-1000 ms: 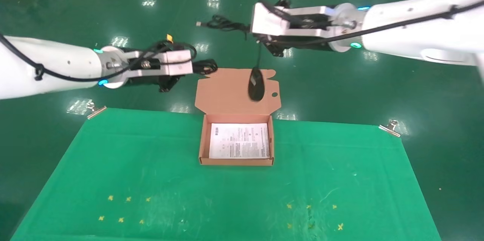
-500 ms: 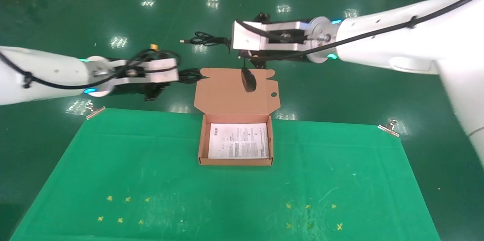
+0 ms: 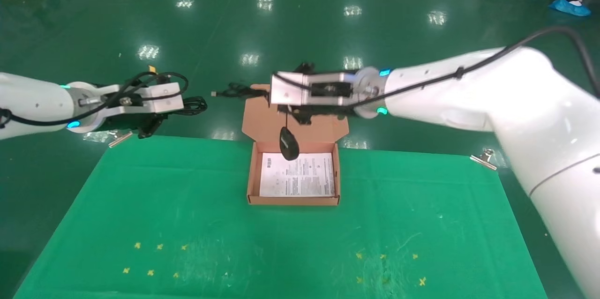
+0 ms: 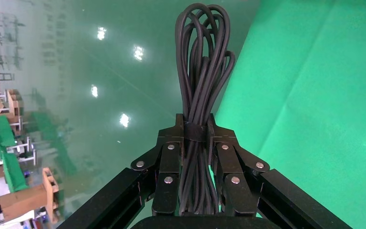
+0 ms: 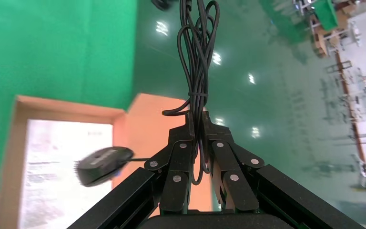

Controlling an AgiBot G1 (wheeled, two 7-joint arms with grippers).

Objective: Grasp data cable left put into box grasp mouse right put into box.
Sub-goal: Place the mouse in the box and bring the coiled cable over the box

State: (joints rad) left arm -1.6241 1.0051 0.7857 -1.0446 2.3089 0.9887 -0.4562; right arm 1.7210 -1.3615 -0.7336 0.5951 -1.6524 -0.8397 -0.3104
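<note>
The box (image 3: 294, 201) sits open on the green cloth (image 3: 187, 224), white sheet (image 3: 304, 182) bare in its tray, nothing packed yet. The mouse (image 3: 289, 144) now dangles by its cord just above the tray's far edge; a second ago it swung higher, in front of the raised lid (image 3: 262, 121), so it has come down and nearer. The right gripper (image 3: 281, 112), clamped on the bunched mouse cord, has come down some but is still high over the lid. Judgement: the mouse is close to set-down, with some swing left to settle. To the left, beyond the cloth's far edge, the left gripper (image 3: 180, 108) grips the data cable (image 4: 201, 71) at its band and has pulled back from the box; the cable waits.
</note>
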